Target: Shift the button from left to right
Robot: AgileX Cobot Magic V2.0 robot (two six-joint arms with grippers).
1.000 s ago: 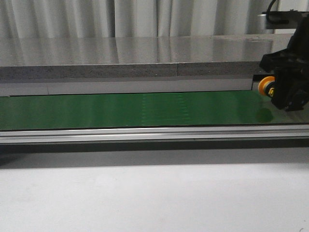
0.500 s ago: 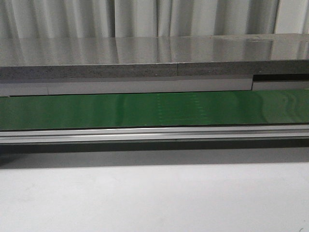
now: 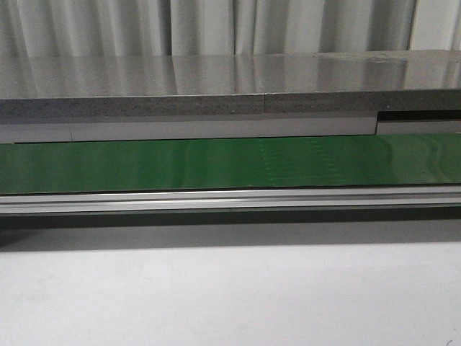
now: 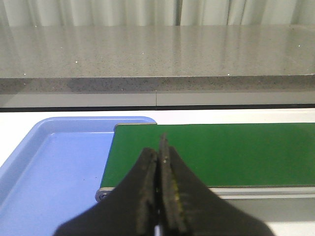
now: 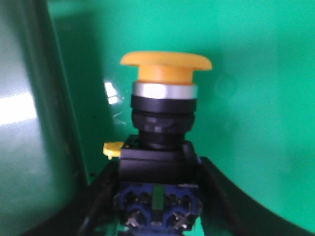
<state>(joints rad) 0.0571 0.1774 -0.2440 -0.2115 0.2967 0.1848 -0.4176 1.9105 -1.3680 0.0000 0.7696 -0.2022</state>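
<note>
The button (image 5: 160, 162) is gripped by its black body between the right gripper (image 5: 158, 206) fingers, over a green surface. The left gripper (image 4: 158, 196) is clenched, empty, over the green belt (image 4: 236, 152) beside a blue tray (image 4: 44, 167).

Front view: looks forward and a little down, across a pale table (image 3: 230, 295) to the green belt (image 3: 144, 166), which crosses the whole picture, and on to the grey counter (image 3: 216, 86) and curtains (image 3: 202, 25); it stands at middle distance.
Left wrist view: sits low behind the left gripper (image 4: 160, 147), facing the same counter (image 4: 157, 54); it is near one end of the belt (image 4: 221, 152), beside a blue tray (image 4: 49, 172).
Right wrist view: very near, over the right gripper (image 5: 157, 206), looking past the button (image 5: 165, 98) at a green surface (image 5: 266, 98).
Shared part: front and left wrist views both show belt, counter and curtains.
</note>
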